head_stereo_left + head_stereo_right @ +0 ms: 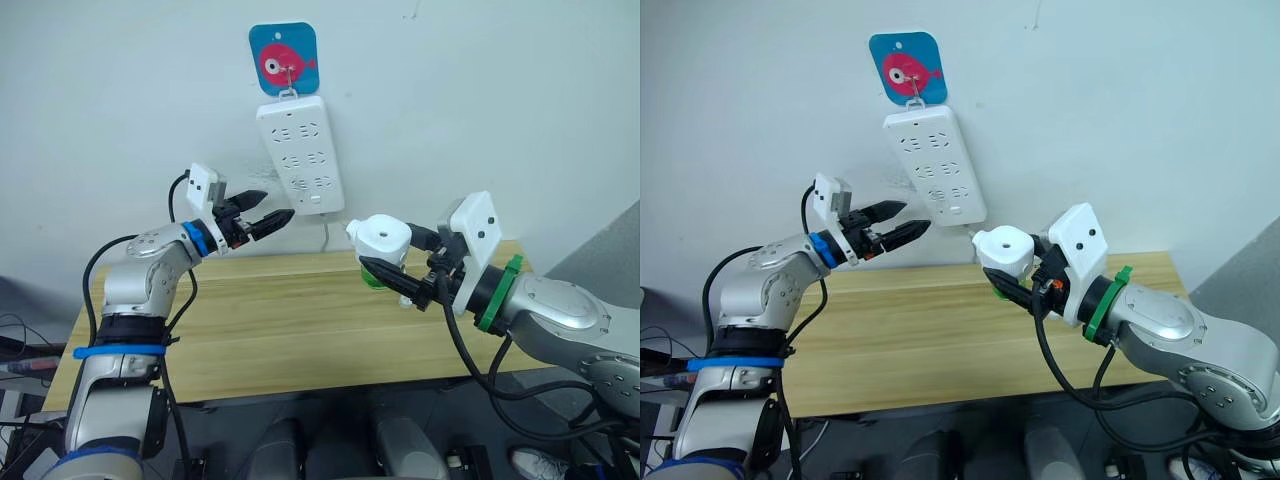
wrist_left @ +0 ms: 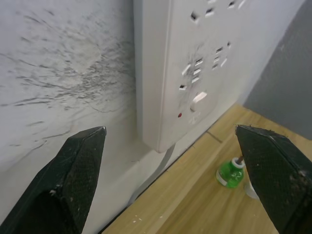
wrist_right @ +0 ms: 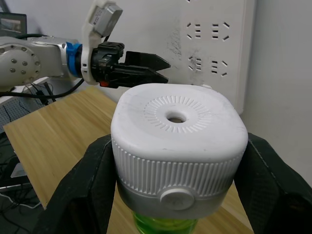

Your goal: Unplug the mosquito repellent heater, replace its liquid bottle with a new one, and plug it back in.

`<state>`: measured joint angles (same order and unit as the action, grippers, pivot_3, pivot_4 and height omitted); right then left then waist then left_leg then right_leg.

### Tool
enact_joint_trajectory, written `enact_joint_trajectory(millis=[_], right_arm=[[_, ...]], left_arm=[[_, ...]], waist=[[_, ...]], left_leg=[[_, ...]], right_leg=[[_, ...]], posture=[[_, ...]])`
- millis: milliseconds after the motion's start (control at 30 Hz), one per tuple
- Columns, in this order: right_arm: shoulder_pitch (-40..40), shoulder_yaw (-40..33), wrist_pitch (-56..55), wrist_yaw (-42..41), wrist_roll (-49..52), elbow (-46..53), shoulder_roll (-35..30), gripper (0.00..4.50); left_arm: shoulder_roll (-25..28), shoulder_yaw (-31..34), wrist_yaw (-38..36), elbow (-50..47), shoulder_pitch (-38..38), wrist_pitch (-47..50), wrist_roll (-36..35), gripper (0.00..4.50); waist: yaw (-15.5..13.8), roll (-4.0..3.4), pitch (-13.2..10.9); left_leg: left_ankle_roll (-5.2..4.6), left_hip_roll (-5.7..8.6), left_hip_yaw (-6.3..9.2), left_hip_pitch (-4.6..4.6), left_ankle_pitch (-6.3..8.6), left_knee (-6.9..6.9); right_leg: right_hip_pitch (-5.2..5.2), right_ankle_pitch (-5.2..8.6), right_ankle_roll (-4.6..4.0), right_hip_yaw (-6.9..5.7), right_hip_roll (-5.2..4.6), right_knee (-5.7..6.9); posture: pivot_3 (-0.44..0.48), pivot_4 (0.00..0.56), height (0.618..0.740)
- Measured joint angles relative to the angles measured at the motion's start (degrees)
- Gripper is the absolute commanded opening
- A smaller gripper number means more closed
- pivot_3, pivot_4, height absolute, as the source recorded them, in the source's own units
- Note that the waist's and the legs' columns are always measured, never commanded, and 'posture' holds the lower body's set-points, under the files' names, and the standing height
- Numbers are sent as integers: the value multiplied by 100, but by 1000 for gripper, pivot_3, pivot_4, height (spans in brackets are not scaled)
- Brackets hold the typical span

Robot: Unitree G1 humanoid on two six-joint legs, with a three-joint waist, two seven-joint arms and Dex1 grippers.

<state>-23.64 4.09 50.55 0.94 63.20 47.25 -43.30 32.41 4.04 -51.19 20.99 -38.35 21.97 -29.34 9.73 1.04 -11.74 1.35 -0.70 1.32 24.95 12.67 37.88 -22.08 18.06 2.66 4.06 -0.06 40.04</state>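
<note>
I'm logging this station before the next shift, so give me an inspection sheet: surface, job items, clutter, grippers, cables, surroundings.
Surface: wooden table against the wall.
Job's things: mosquito repellent heater, white, vent hole up, green liquid bottle under it, unplugged and held in the air. A second small green bottle stands on the table below the power strip.
Clutter: a small white cap-like thing beside the bottle on the table; cables and gear beyond the table's left end.
Grippers: right gripper shut on the heater's sides; left gripper open, raised beside the strip, holding nothing.
Cables: the strip's white cord drops behind the table; black cables run along both arms.
Surroundings: pale wall, scuffed beside the strip; the strip hangs from a blue fish hook.
</note>
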Motion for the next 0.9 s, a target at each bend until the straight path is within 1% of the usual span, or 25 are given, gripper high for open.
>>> enact_joint_trajectory(millis=[167,267,433,533,567,700,800,833,900], right_arm=[[28,-25,67,3,-11,77,10,2980],[41,-46,112,-1,-14,111,12,2980],[106,-65,135,-40,-42,138,13,2980],[154,-66,140,-74,-74,139,45,2980],[174,-65,140,-84,-84,139,60,2980],[174,-61,144,-94,-129,133,152,2980],[23,-32,188,-80,-182,64,291,2980],[-88,-2,227,-61,-245,8,352,2980],[-419,198,357,23,-462,-178,526,2980]], left_arm=[[-168,-68,-354,689,-594,-281,287,4500],[-286,-102,-599,872,-764,-278,313,4500],[-301,-113,-967,1095,-1041,-240,351,4500],[-300,-113,-1108,1190,-1154,-249,392,3929],[-300,-107,-1145,1245,-1184,-258,402,3662],[-308,-85,-1213,1320,-1206,-327,466,2387],[-341,-76,-1226,1341,-1208,-411,525,1454],[-369,-93,-1254,1342,-1215,-451,552,1300],[-388,-80,-1239,1372,-1218,-501,578,1302]], waist=[[32,1,0],[53,1,-1],[136,2,-1],[159,2,-1],[160,2,-1],[154,2,-1],[154,2,-1],[154,2,-1],[159,2,-1]], left_leg=[[0,1,0,1,0,-1],[0,2,0,2,0,0],[0,2,6,4,0,-1],[0,1,8,4,0,-2],[0,2,9,4,0,-2],[0,5,11,5,0,-1],[0,6,10,5,0,0],[0,6,9,5,0,0],[0,4,11,5,0,4]], right_leg=[[0,0,0,-1,3,0],[0,0,0,-1,3,-1],[0,0,0,-1,3,0],[-1,0,0,-2,4,1],[0,0,0,-1,4,1],[0,0,0,-1,2,1],[0,0,0,-1,1,1],[0,0,0,-1,1,1],[0,0,0,-1,1,4]], posture=[[-302,170,740],[-305,170,740],[-310,166,740],[-309,163,740],[-309,162,740],[-308,160,740],[-308,160,740],[-309,157,740],[-302,151,740]])
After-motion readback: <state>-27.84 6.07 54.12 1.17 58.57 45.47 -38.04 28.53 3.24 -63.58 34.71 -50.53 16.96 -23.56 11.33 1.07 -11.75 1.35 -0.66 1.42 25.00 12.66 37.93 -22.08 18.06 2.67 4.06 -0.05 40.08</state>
